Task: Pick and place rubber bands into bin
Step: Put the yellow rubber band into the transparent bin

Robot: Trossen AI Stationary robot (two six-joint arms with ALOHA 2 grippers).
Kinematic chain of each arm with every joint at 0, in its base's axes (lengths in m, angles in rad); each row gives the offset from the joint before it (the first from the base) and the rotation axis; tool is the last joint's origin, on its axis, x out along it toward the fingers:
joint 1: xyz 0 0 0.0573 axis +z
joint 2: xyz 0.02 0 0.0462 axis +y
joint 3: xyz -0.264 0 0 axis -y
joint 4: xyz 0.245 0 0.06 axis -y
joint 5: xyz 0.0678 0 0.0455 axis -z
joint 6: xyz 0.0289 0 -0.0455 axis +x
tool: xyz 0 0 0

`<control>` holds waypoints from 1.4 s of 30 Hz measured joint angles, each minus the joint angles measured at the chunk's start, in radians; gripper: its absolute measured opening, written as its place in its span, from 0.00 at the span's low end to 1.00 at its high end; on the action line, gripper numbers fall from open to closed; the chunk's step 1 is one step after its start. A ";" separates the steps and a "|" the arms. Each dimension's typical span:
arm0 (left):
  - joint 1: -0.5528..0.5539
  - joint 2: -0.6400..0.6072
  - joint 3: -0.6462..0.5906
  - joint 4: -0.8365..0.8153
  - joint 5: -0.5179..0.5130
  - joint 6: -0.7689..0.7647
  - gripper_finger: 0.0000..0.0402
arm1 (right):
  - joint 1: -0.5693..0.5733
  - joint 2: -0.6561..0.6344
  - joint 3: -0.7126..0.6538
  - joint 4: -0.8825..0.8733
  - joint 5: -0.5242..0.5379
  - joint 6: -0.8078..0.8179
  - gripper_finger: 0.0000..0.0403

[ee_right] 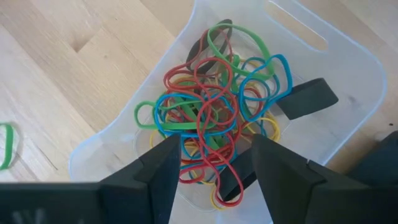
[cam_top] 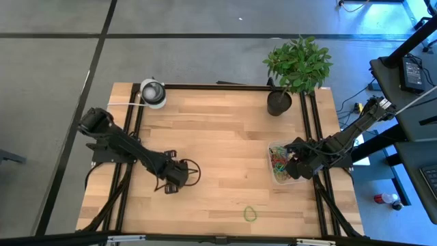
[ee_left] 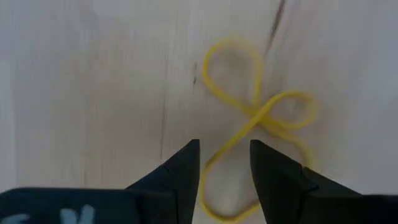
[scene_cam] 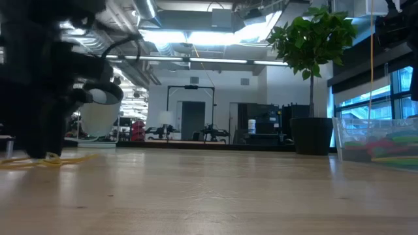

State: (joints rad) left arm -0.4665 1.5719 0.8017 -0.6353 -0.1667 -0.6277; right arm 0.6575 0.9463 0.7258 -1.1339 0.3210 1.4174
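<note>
Two rubber bands lie loose on the bench as we see it: a yellow band near the left edge, twisted into a figure-eight, and a green band close to the front edge. A heap of others, red, green, blue and yellow, already sits in the bin by the right edge.

Our left gripper hangs low over the yellow band with its fingers apart, and one lobe of the loop runs between them in the left wrist view. Our right gripper hovers over the bin, fingers spread and holding nothing.

We judge the bands to be very light, soft and floppy; they will sag and stretch and may cling to or snag on a finger. We think the best hold on the yellow one is at or near the crossing, where two strands lie together, pinched flat against the wood. Pressing too hard could slide it sideways, and a thin strand can slip out of a loose pinch.

We can read no brand, label or writing on the bin, the bands or the grippers.
</note>
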 joint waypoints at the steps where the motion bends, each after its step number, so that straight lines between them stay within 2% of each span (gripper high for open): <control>1: -0.004 0.026 0.000 -0.001 -0.004 0.003 0.33 | 0.000 0.000 0.000 0.000 0.000 0.000 0.49; 4: -0.006 0.086 0.009 0.006 0.003 0.002 0.27 | 0.000 0.000 0.000 0.003 0.000 0.000 0.49; 8: -0.002 0.112 0.025 0.016 0.041 -0.028 0.07 | 0.000 0.000 0.000 0.006 0.000 -0.001 0.49; 10: -0.002 0.116 0.058 -0.011 0.027 -0.027 0.02 | 0.000 0.000 0.000 0.006 0.000 -0.004 0.49; 18: 0.041 0.088 0.287 -0.072 -0.099 0.073 0.01 | 0.000 -0.006 0.000 0.006 0.000 -0.010 0.49; 23: 0.085 0.085 0.456 -0.062 -0.235 0.161 0.01 | 0.000 -0.039 0.000 0.006 0.000 -0.014 0.49; 28: 0.156 0.102 0.579 0.042 -0.309 0.324 0.01 | 0.000 -0.110 0.002 0.006 0.001 -0.045 0.49; 32: 0.227 0.154 0.632 0.211 -0.294 0.456 0.01 | 0.000 -0.171 0.040 0.005 0.058 -0.103 0.49; 38: 0.315 0.317 0.751 0.482 -0.142 0.586 0.01 | 0.000 -0.242 0.160 0.009 0.228 -0.282 0.49; 42: 0.357 0.469 0.893 0.559 -0.052 0.656 0.01 | 0.000 -0.256 0.253 0.009 0.323 -0.410 0.49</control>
State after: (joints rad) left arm -0.1094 2.0413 1.6950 -0.0764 -0.2189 0.0278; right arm 0.6578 0.6904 0.9791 -1.1254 0.6437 1.0077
